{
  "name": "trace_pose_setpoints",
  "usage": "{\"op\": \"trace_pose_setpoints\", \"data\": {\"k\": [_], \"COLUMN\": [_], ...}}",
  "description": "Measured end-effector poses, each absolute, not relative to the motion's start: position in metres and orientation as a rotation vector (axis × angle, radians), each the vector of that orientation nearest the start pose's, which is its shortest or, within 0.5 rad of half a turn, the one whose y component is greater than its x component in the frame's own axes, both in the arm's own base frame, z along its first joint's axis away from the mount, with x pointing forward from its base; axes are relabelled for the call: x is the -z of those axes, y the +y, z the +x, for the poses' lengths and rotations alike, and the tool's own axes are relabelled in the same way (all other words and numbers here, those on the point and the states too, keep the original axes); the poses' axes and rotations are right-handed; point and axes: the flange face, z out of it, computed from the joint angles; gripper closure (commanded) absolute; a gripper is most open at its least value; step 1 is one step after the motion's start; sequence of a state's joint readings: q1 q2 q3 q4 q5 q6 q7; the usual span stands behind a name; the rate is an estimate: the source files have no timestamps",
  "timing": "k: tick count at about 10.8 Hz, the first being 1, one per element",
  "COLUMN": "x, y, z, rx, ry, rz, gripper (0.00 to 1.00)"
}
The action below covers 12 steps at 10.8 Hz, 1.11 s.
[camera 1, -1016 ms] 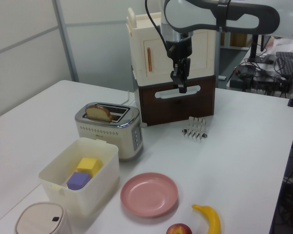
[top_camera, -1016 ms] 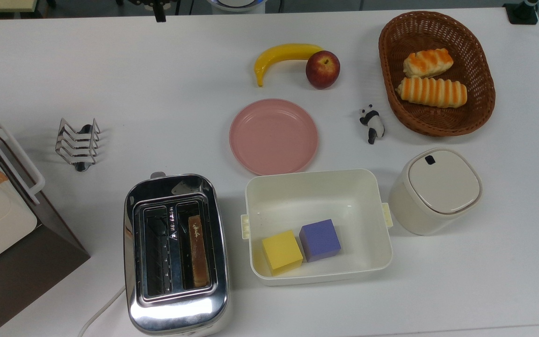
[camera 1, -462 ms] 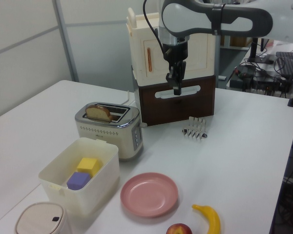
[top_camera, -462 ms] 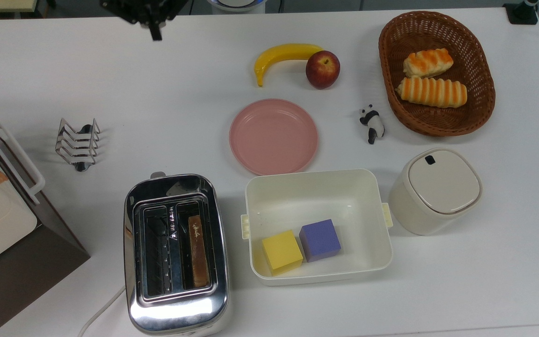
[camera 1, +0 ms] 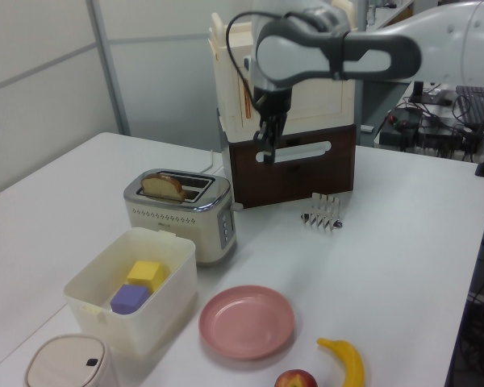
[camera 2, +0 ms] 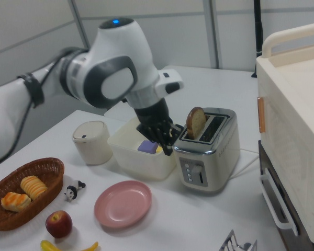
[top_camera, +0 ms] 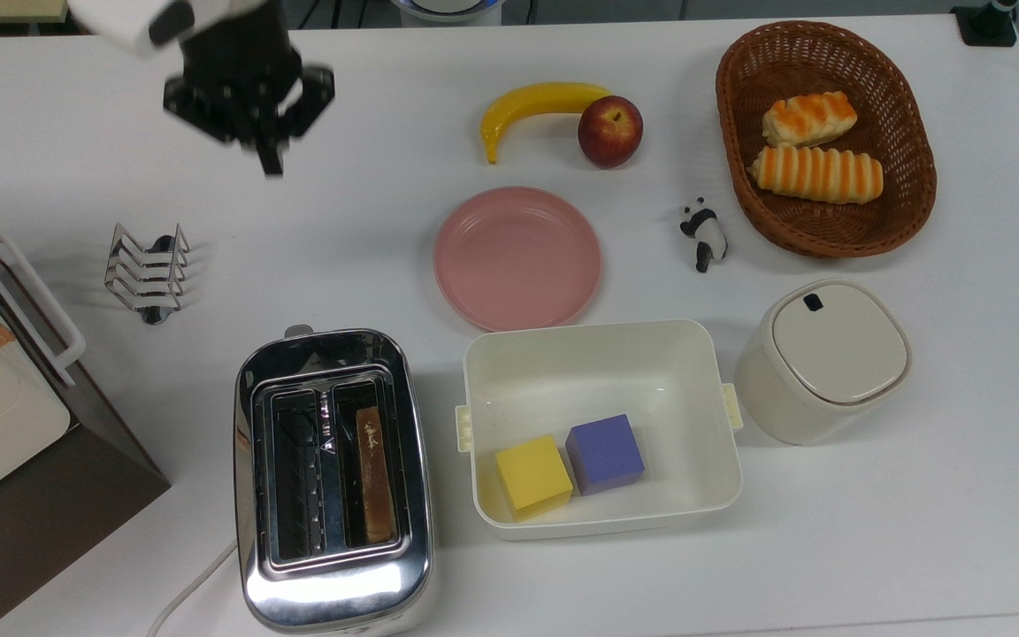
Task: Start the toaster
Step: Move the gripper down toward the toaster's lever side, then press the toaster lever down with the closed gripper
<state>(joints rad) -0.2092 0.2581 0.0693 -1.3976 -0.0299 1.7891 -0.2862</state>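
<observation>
A robotics lab staged as a kitchen: a plain white surface carries a toaster, toy fruit such as a banana, and 2 coloured blocks in a tub. Pale partition panels stand behind it. In the left view, a desk with a keyboard and cables sits beyond.

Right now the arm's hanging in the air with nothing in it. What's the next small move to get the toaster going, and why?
Probably bring the gripper down toward the toaster, aiming at the lever on its end face. The gripper hangs well above the table, off the toaster's lever end in the top view, touching nothing. A bread slice stands high out of one slot, so the lever looks not yet pressed.
</observation>
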Motion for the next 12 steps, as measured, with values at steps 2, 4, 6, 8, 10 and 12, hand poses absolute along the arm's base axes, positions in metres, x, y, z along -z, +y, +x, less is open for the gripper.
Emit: {"op": "trace_pose_setpoints", "data": {"k": [2, 4, 6, 8, 10, 12], "x": [-0.547, -0.525, -0.505, -0.485, -0.463, -0.445], "y": [-0.103, -0.105, -0.107, -0.109, -0.11, -0.111], "z": [0.664, 0.679, 0.691, 0.699, 0.704, 0.712], "rx": [0.26, 0.304, 0.341, 0.335, 0.302, 0.326], "ry": [-0.234, -0.234, -0.234, -0.234, -0.233, -0.233], "rz": [-3.166, -3.165, -3.163, -3.161, -3.157, -3.156], "gripper": [1.0, 1.0, 1.0, 1.0, 1.0, 1.0]}}
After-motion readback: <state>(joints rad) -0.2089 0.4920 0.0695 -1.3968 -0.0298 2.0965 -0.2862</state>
